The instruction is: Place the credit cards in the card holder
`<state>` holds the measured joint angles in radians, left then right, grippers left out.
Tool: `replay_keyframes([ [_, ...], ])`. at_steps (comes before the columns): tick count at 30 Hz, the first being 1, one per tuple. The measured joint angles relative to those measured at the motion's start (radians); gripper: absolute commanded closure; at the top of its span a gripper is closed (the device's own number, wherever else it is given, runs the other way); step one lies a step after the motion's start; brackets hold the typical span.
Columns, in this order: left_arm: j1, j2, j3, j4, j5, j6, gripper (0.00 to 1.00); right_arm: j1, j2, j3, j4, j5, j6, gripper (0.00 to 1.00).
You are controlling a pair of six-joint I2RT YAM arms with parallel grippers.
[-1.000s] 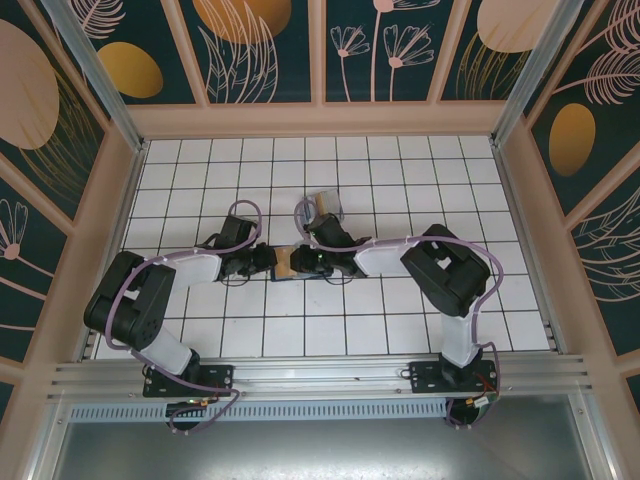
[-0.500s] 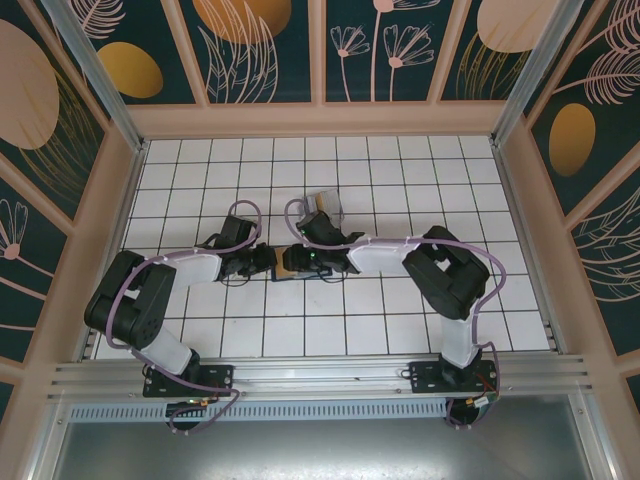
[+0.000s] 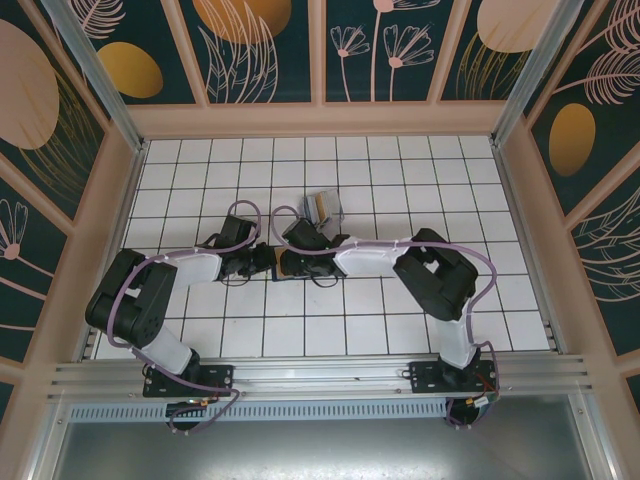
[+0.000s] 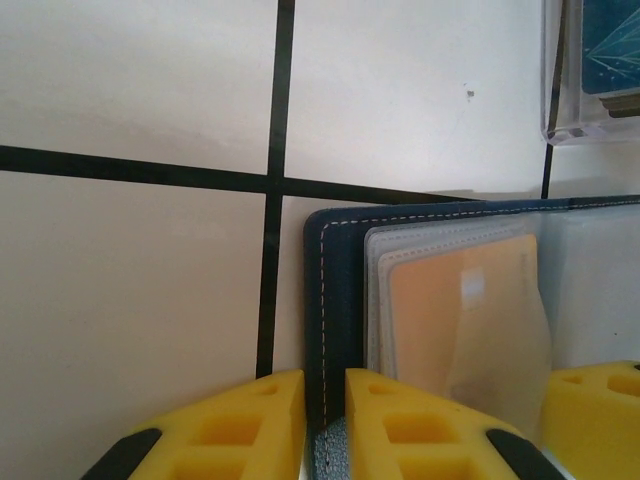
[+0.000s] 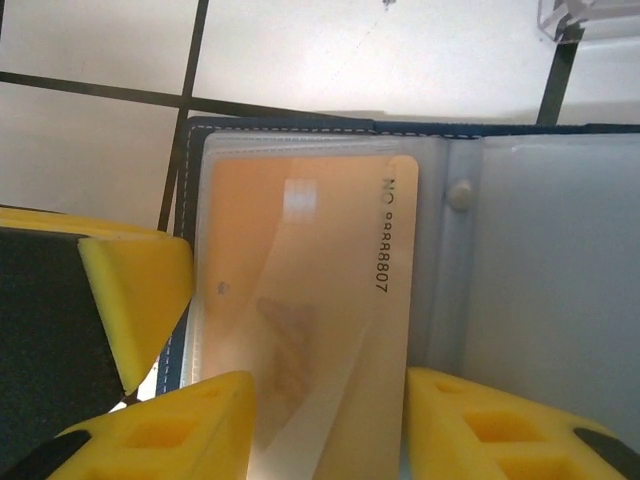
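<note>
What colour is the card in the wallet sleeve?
Tan-gold card, clearest in the right wrist view.

The left arm (image 3: pixel 150 300) and the right arm (image 3: pixel 435 275) are both made of bulky black joint housings joined by pale grey-white shells, with a lilac cable (image 3: pixel 245 212) looping along each. Each sits on a black base plate (image 3: pixel 190 382). The left gripper (image 4: pixel 325 395) and right gripper (image 5: pixel 330 400) have bright yellow fingers (image 5: pixel 160 435) with square recessed pockets and black trim.

Your left pincer (image 3: pixel 268 261) and right pincer (image 3: pixel 300 262) meet at the wallet (image 3: pixel 286 267) mid-desk (image 3: pixel 400 180); the card holder (image 3: pixel 323 207) stands just behind.
</note>
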<state>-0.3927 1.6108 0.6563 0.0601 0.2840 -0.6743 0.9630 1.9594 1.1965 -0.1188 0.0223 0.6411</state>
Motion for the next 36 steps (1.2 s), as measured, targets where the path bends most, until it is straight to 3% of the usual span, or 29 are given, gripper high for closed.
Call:
replay_keyframes([
  [7,0.000,0.004,0.003,0.000,0.000,-0.004,0.80,0.010,-0.006,-0.016,0.009,0.037,-0.008,0.65],
  [20,-0.001,-0.012,0.004,-0.016,-0.001,-0.010,0.79,0.010,-0.073,-0.156,0.168,-0.027,-0.010,0.74],
  [27,-0.007,-0.108,-0.011,-0.036,0.002,-0.011,0.80,0.003,-0.092,-0.231,0.278,-0.082,0.014,0.82],
  [36,-0.008,-0.203,-0.068,0.039,0.089,-0.046,0.85,-0.011,-0.095,-0.277,0.374,-0.149,0.042,0.88],
])
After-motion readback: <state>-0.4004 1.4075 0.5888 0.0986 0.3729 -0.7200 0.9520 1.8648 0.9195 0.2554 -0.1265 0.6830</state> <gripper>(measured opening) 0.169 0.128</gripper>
